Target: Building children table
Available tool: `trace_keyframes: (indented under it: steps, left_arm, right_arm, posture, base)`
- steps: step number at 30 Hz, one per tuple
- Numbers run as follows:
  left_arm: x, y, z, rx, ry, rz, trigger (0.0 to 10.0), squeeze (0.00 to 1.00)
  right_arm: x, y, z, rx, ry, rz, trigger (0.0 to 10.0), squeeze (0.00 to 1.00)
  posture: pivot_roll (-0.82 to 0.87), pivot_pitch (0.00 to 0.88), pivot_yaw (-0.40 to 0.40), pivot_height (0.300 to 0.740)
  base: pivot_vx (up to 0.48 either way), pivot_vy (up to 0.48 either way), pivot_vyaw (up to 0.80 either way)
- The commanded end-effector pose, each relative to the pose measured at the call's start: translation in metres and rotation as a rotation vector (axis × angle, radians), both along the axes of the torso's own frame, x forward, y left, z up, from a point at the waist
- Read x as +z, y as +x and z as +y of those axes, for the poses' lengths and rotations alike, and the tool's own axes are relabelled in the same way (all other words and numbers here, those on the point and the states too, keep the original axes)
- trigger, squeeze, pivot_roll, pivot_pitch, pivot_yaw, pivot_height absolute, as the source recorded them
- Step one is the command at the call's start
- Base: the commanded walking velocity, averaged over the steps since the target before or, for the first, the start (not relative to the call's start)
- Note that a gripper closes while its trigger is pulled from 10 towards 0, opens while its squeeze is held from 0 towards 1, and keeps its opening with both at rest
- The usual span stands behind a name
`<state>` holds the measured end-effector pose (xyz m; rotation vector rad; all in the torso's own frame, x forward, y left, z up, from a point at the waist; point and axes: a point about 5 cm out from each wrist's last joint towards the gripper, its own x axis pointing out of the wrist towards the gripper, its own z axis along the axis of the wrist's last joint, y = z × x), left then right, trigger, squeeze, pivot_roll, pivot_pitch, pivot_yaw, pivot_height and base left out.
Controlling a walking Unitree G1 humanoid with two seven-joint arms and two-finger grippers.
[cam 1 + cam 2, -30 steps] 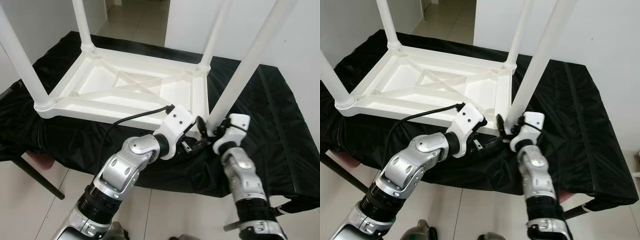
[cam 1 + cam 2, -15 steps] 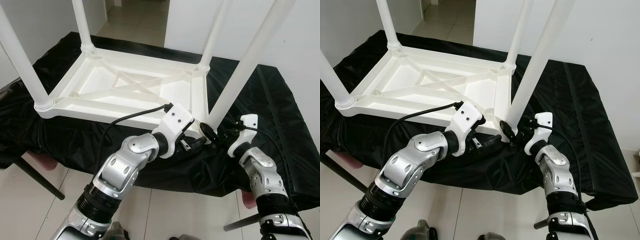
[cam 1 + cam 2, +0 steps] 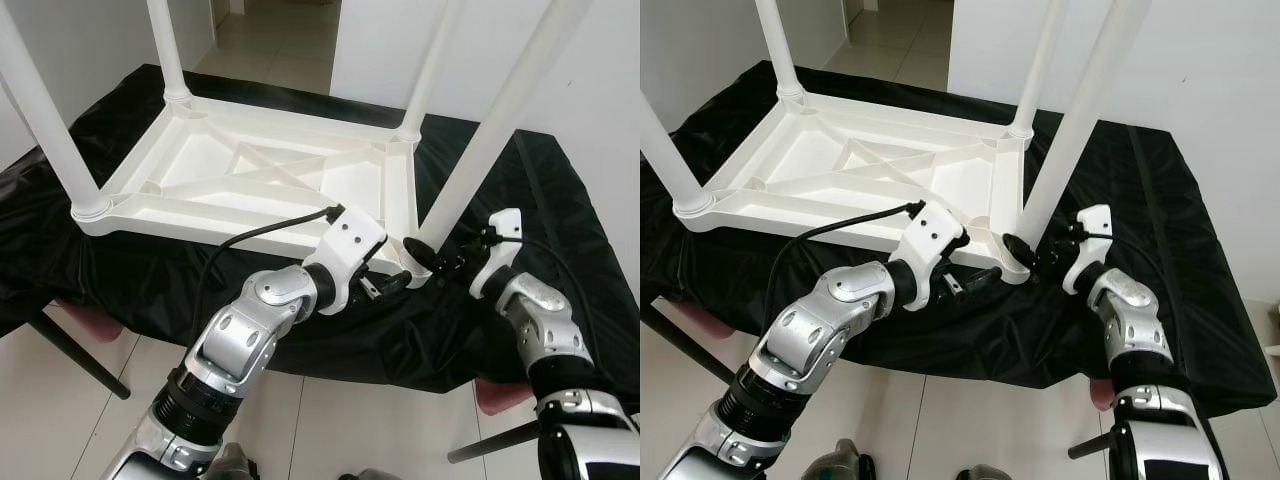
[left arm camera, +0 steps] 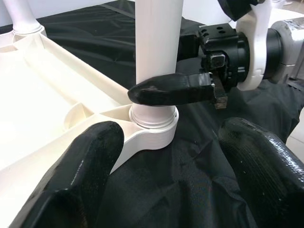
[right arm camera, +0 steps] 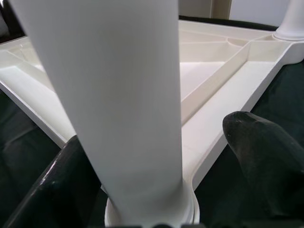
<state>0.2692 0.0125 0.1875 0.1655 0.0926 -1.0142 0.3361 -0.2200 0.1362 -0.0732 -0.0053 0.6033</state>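
A black-draped table [image 3: 560, 200] is seen carrying the white children's table [image 3: 250, 175], laid upside down with all four legs standing in their corner sockets. The near right leg [image 3: 490, 140] is the one being worked: it is set in its socket [image 4: 152, 124] at the corner nearest the robot. The step in hand is judged to be seating or tightening this last leg, and a firm grip low on the leg with a twist or push is what the next move would call for.

The left claw [image 3: 395, 285] is held open just short of the corner, gripping nothing. The right claw [image 3: 1025, 250] is spread wide around the base of the leg, which is not clamped.

The socket collar is shown by the left wrist view, whereas the ribbed underside beyond the leg is revealed by the right wrist view.
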Motion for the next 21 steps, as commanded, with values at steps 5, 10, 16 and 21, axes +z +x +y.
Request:
trace_keyframes:
  steps: [5,10,16,21]
  left_arm:
    - [0.000,-0.001,-0.001,-0.010,0.002,0.008,10.0,0.00]
    - [0.000,-0.001,0.000,-0.007,0.001,0.010,10.0,0.00]
    - [0.000,-0.002,0.000,0.000,0.001,0.011,10.0,0.00]
    - [0.000,-0.002,0.000,0.001,0.000,0.011,10.0,0.00]
  right_arm:
    - [-0.011,0.003,0.003,0.006,-0.033,0.041,4.1,0.00]
    - [-0.015,0.003,0.006,0.025,-0.038,0.065,0.0,0.00]
    - [-0.020,0.001,0.009,0.061,-0.041,0.090,0.0,0.00]
    - [-0.020,0.000,0.010,0.071,-0.033,0.083,0.0,0.00]
  posture:
    - [0.05,0.021,-0.043,0.740]
    - [0.05,0.023,-0.044,0.740]
    - [0.05,0.026,-0.049,0.740]
    - [0.05,0.025,-0.051,0.740]
  base:
    - [0.000,0.000,0.00]
    - [0.000,0.000,0.00]
    - [0.000,0.000,0.00]
    - [0.000,0.000,0.00]
